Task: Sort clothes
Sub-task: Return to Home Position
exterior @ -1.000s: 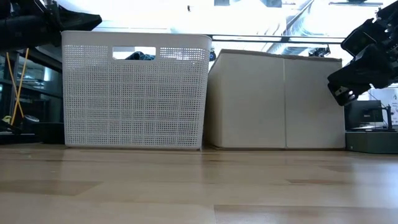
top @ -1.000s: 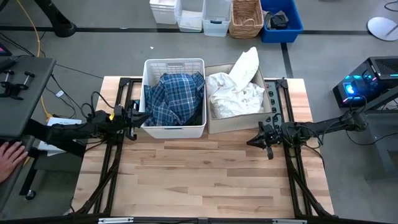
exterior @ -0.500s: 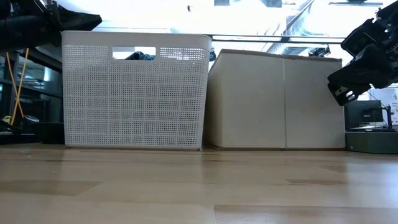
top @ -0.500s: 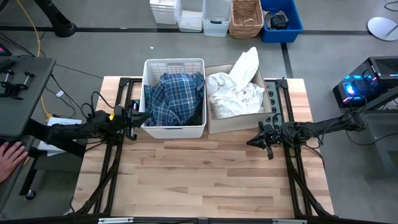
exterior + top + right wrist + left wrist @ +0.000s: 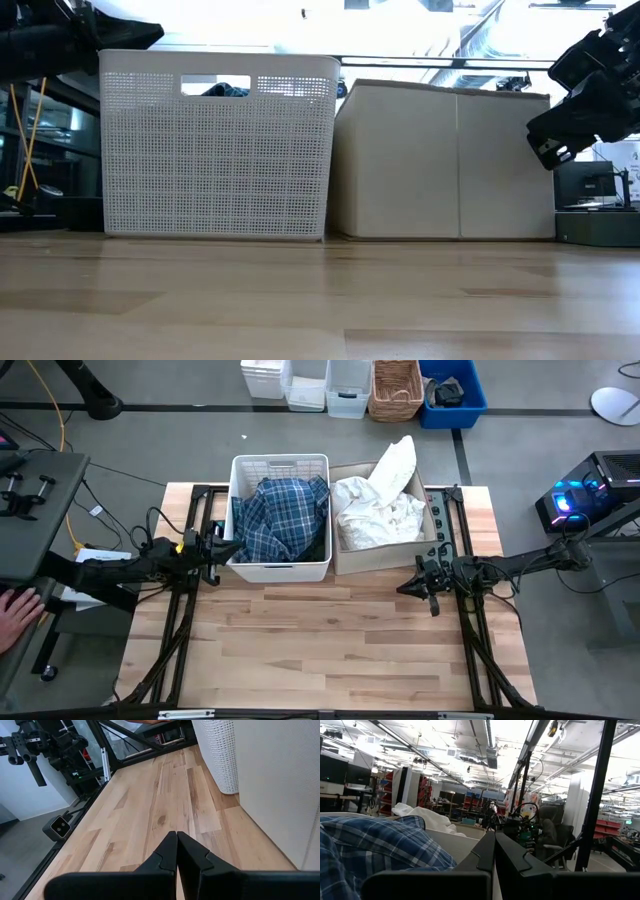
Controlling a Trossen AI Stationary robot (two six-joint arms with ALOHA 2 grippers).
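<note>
A blue-and-white plaid shirt [image 5: 280,515] lies on top in the white plastic basket [image 5: 280,568]; it also shows in the left wrist view [image 5: 375,852]. Several white pieces [image 5: 385,505] are heaped in the beige fabric box [image 5: 385,558]. The dark green and dark grey garments are hidden. My left gripper [image 5: 232,547] is shut and empty, just left of the basket's rim. My right gripper [image 5: 402,589] is shut and empty, above the table in front of the box's right corner.
The basket [image 5: 215,145] and box [image 5: 445,160] stand side by side at the table's far edge. Bare wooden table [image 5: 320,650] stretches in front of them. A person's hand [image 5: 15,615] rests off the table at the left. Bins [image 5: 350,385] stand on the floor beyond.
</note>
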